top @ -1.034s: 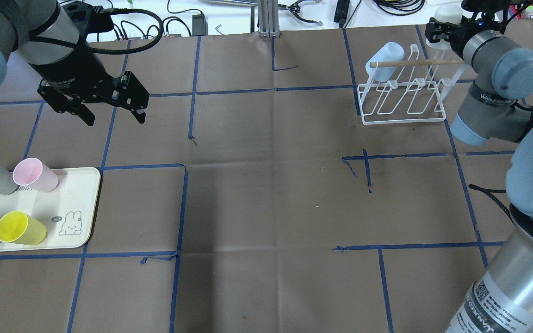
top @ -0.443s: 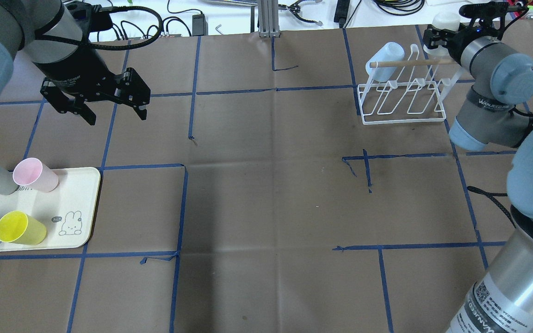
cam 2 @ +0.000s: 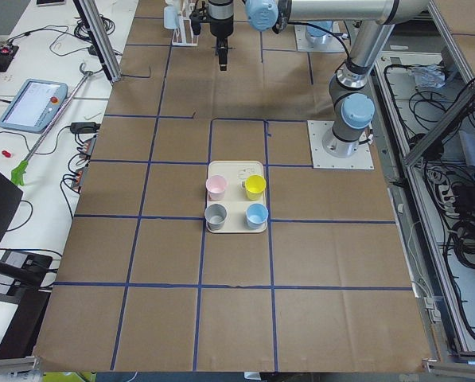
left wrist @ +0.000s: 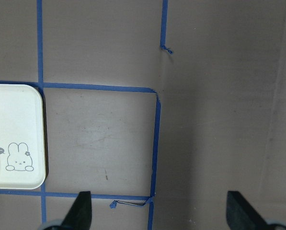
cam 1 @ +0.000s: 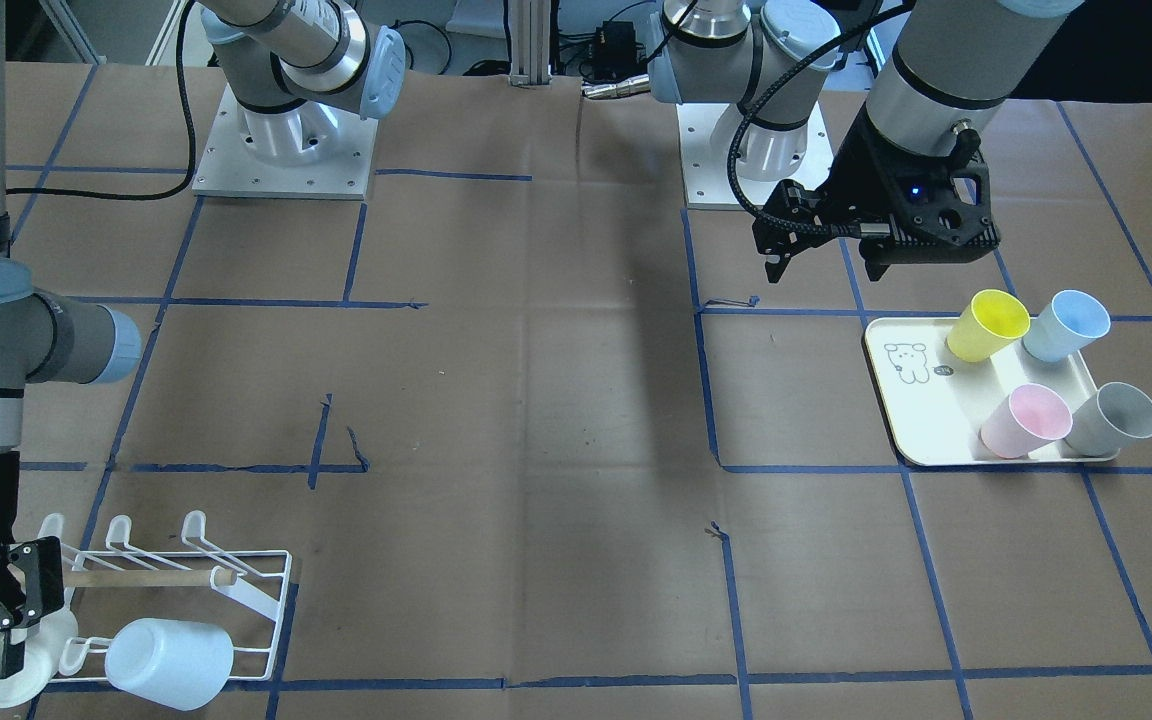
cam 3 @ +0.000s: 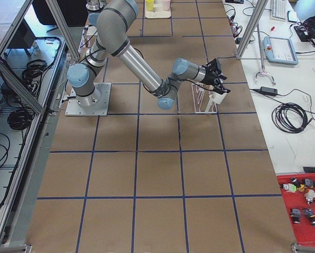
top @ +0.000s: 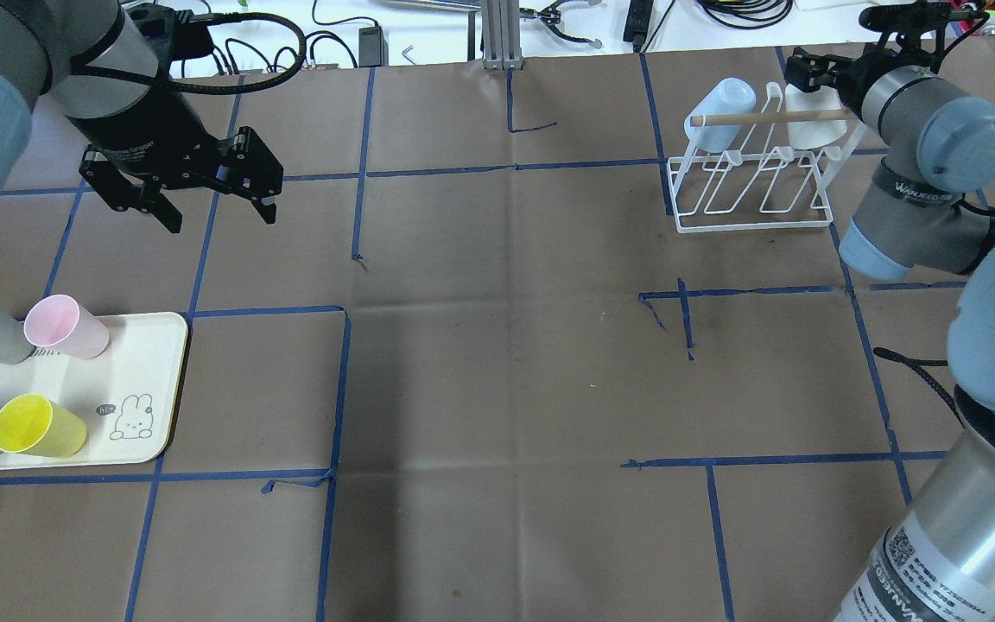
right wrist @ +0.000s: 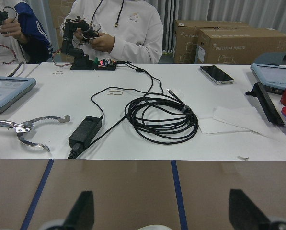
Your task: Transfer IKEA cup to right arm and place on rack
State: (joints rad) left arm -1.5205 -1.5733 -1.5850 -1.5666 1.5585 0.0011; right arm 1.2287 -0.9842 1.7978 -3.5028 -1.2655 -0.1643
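I read the white plastic cup (top: 813, 128) as already resting on the low white wire rack (top: 755, 226) at the far right of the brown paper-covered worktop (top: 506, 345). It is tipped over the right-end prong by the light wooden dowel bar (top: 765, 115), so the prong carries it, not the arm. A pale blue cup (top: 720, 108) hangs likewise at the rack's left end. The right gripper (right wrist: 163, 213) hovers just over the white cup, jaws spread wide, the cup's rim low between them; whether a finger brushes it I cannot tell. The left gripper (top: 219, 220) hangs over bare worktop, jaws wide and empty, near the cream rectangular tray (top: 161, 380) of four coloured cups (top: 66, 326), I judge ready for another pick.
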